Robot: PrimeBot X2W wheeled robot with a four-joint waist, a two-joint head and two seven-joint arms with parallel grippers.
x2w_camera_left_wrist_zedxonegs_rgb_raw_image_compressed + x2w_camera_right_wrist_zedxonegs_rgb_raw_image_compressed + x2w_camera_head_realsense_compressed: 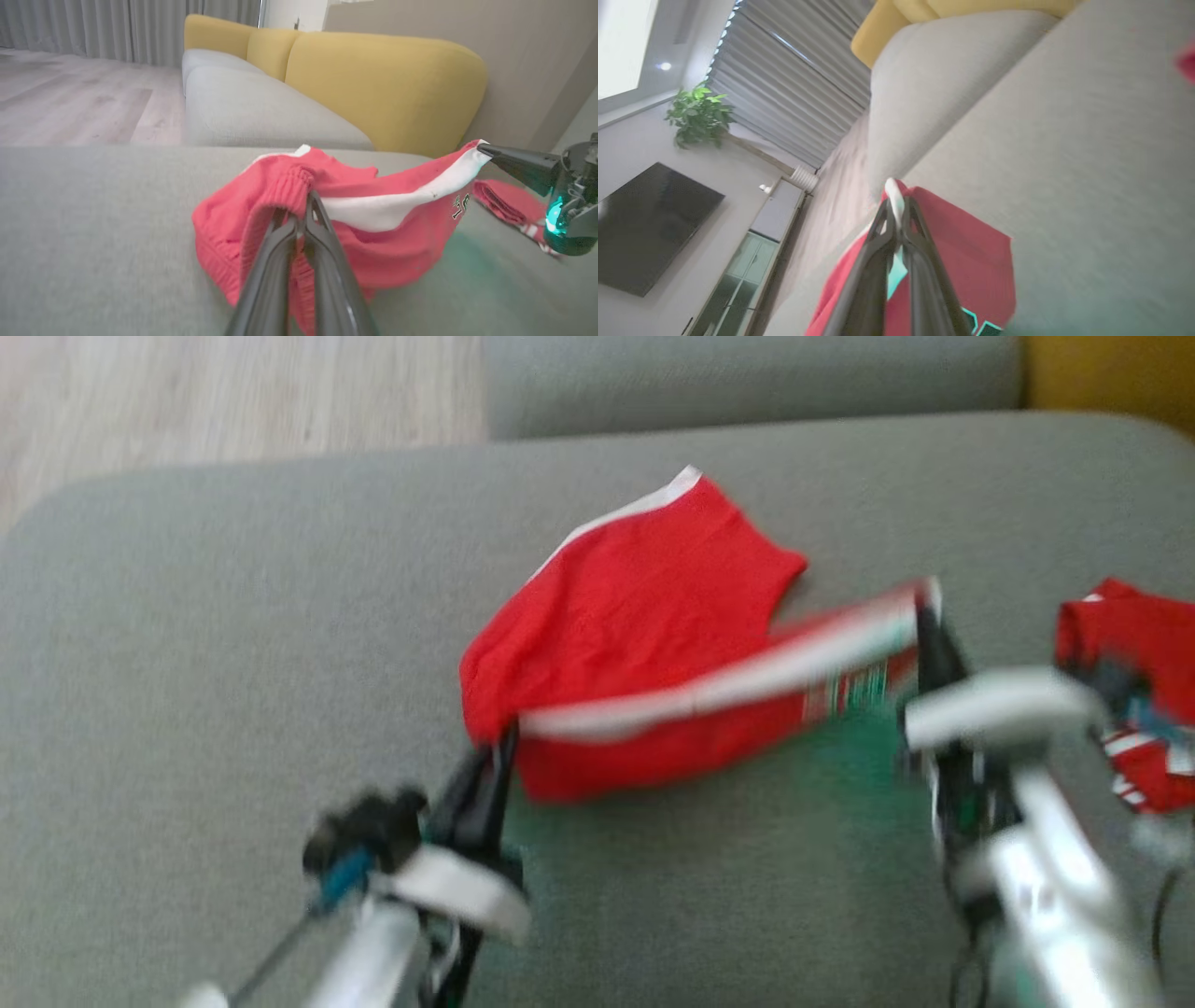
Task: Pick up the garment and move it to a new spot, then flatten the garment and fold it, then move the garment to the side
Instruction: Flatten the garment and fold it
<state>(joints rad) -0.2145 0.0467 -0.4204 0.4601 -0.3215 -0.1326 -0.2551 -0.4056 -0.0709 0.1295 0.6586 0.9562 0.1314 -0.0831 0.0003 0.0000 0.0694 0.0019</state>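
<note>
On the grey sofa seat (187, 663), yellow backrest (383, 84) behind, left tool (507, 735) and right tool (924, 605) clamp the red garment (644, 597).

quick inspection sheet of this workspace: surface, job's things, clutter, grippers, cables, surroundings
surface: grey cushion, wide and flat
job's things: red garment with a white stripe, one edge stretched between both grippers, far part lying on the cushion
clutter: second red garment bunched at the right
grippers: left gripper shut on the ribbed edge; right gripper shut on the white-striped corner
cables: dark cable beside the right arm
surroundings: yellow backrest, wood floor, curtains, television, plant
</note>
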